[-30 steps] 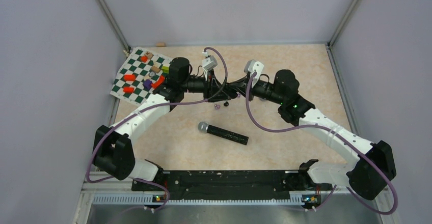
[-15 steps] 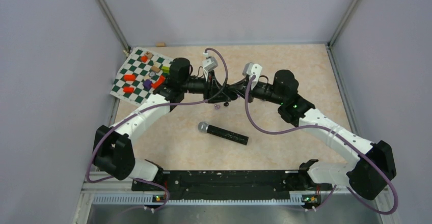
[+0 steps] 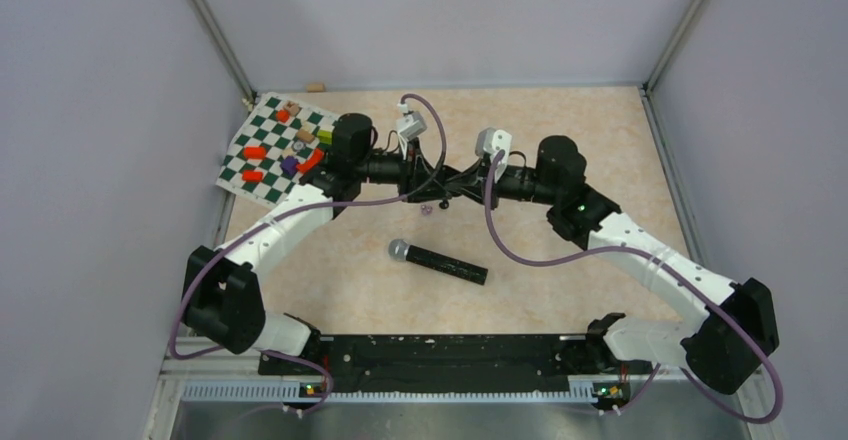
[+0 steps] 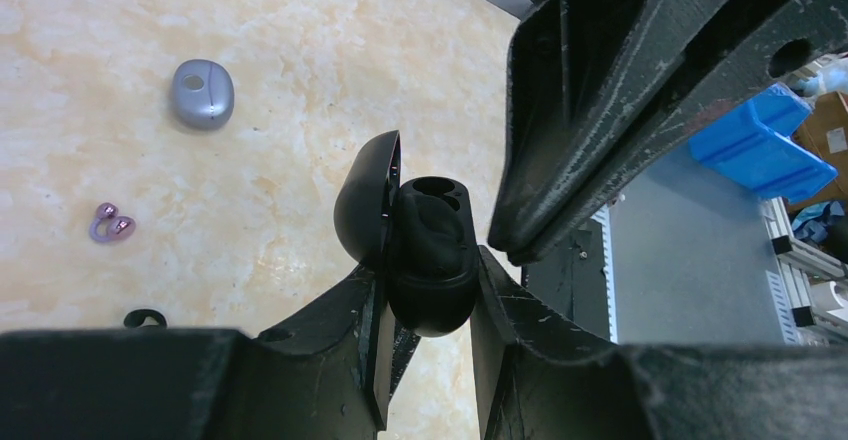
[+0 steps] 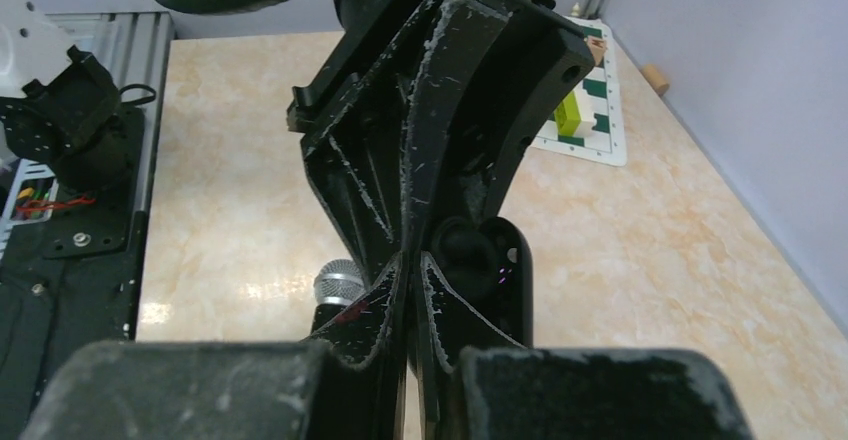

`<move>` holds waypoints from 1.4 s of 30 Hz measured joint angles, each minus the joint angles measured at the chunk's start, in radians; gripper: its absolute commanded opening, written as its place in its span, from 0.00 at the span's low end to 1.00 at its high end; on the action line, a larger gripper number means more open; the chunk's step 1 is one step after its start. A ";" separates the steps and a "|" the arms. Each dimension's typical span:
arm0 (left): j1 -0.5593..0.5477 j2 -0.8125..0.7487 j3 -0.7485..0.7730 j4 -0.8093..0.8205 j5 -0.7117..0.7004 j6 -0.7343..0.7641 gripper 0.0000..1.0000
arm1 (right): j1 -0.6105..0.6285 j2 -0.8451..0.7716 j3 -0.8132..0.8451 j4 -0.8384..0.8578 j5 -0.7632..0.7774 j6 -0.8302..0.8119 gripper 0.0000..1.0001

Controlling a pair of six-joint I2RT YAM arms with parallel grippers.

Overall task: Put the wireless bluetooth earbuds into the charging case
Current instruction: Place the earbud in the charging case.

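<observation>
My left fingers (image 4: pixel 340 332) clamp the open black plastic charging case (image 4: pixel 432 250), my right fingers (image 5: pixel 368 325) are pinched shut beside it, perhaps on a bud, and two tiny purple earbuds (image 4: pixel 110 226) lie unseated on the worktop (image 4: pixel 250 40).

The left gripper (image 4: pixel 428 260) is clamped, the right gripper (image 5: pixel 412 265) pinched shut.

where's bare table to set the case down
Free: the far right corner beyond the right arm; the strip between the microphone and the base rail. Crowded: the middle, by the purple earbuds, and the chessboard far left.
</observation>
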State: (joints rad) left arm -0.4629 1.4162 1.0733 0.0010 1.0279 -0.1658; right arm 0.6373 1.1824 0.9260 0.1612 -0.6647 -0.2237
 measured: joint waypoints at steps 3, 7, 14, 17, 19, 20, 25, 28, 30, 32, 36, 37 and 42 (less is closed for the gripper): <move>0.004 0.000 0.000 0.003 -0.002 0.003 0.00 | -0.006 -0.005 0.000 -0.013 -0.027 0.018 0.08; 0.004 0.000 0.000 0.006 0.004 0.016 0.00 | -0.026 -0.012 0.000 -0.013 -0.051 0.055 0.10; 0.004 -0.002 -0.020 0.016 0.081 0.070 0.00 | -0.098 -0.052 0.013 -0.001 -0.076 0.144 0.27; 0.003 -0.007 -0.048 0.017 0.143 0.119 0.00 | -0.108 -0.077 0.022 -0.005 -0.055 0.137 0.43; 0.000 -0.009 -0.056 -0.004 0.174 0.168 0.00 | -0.108 -0.083 0.028 -0.006 -0.054 0.123 0.54; -0.003 -0.009 -0.056 -0.023 0.187 0.198 0.00 | -0.108 -0.083 0.029 -0.008 -0.056 0.111 0.56; -0.021 -0.018 -0.056 -0.164 0.219 0.369 0.00 | -0.105 -0.070 0.030 -0.043 -0.105 0.066 0.61; -0.029 -0.023 -0.055 -0.227 0.225 0.442 0.00 | -0.095 -0.057 0.030 -0.067 -0.126 0.046 0.63; -0.031 -0.026 -0.055 -0.258 0.226 0.477 0.00 | -0.086 -0.048 0.030 -0.078 -0.134 0.035 0.66; -0.031 -0.029 -0.055 -0.274 0.224 0.499 0.00 | -0.074 -0.039 0.030 -0.084 -0.136 0.026 0.67; -0.031 -0.034 -0.055 -0.294 0.220 0.525 0.00 | -0.047 -0.011 0.030 -0.109 -0.139 0.005 0.68; -0.031 -0.034 -0.055 -0.296 0.216 0.530 0.00 | -0.041 -0.005 0.030 -0.114 -0.140 0.000 0.68; -0.033 -0.034 -0.055 -0.303 0.210 0.541 0.00 | -0.016 0.023 0.030 -0.119 -0.136 -0.004 0.67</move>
State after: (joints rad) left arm -0.4957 1.3827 1.0183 -0.3019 1.2377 0.3748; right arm 0.6209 1.2049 0.9558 0.0418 -0.8009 -0.2279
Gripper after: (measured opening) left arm 0.346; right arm 0.674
